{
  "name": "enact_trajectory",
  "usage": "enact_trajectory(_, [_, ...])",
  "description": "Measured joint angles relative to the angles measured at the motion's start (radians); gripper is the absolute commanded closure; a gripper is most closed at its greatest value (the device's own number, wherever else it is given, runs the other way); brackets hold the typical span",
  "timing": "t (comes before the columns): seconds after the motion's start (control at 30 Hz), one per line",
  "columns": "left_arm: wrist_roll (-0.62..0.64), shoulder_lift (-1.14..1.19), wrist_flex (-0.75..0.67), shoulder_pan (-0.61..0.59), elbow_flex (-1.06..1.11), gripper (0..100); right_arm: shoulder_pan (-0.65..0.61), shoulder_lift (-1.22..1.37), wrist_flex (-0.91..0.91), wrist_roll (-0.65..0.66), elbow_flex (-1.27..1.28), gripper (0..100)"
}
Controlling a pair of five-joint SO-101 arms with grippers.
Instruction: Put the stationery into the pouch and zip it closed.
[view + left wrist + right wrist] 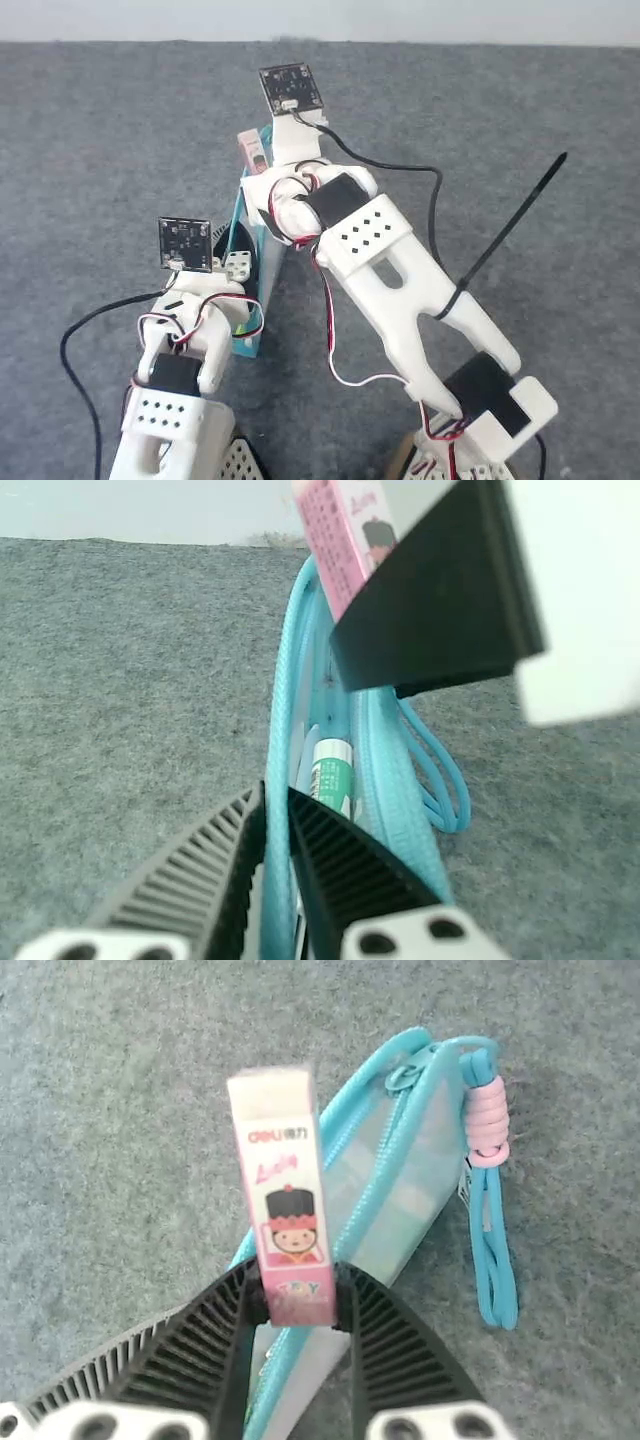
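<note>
Pink eraser [288, 1210] clamped in right gripper [297, 1300], over open turquoise pouch [405, 1175]. Pouch rim pinched by left gripper [276, 800]. Green-labelled tube [333, 775] inside. Grey felt desk [100, 1110].

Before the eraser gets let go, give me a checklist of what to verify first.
1. Grip on the eraser: right fingers clamp its lower end. Ok.
2. Hold on the pouch: left fingers pinch one zipper edge. Ok.
3. Mouth open: a gap shows a green-labelled stick inside. Ok.
4. Eraser lined up over the mouth: it is held close above the pouch's edge. Cannot tell.
5. Mouth free of the cord: it lies on the carpet beside the pouch. Ok.
</note>
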Motion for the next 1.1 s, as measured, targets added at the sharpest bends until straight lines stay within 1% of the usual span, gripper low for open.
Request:
enact_trajectory(0.2, [0.0,0.0,0.0,0.0,0.0,99,0.0,0.0,-0.003,-0.003,0.0,99.1])
enact_trajectory(0.4, [0.0,0.0,0.0,0.0,0.0,99,-0.015,-0.005,-0.084,0.123,0.023,99.1])
enact_trajectory(0.5, [0.0,0.0,0.0,-0.002,0.0,99,-0.017,-0.084,-0.192,0.199,0.132,99.1])
enact_trajectory(0.63, [0.0,0.0,0.0,-0.002,0.0,99,-0.025,-0.255,-0.376,0.275,0.379,99.1])
enact_trajectory(0.73, [0.0,0.0,0.0,-0.002,0.0,99,-0.025,-0.39,-0.502,0.382,0.548,99.1])
enact_trajectory(0.8, [0.0,0.0,0.0,-0.002,0.0,99,-0.026,-0.428,-0.582,0.427,0.615,99.1])
enact_trajectory(0.93, [0.0,0.0,0.0,-0.002,0.0,99,-0.025,-0.414,-0.644,0.442,0.626,99.1])
enact_trajectory(1.1, [0.0,0.0,0.0,-0.002,0.003,99,-0.028,-0.249,-0.686,0.442,0.568,99.1])
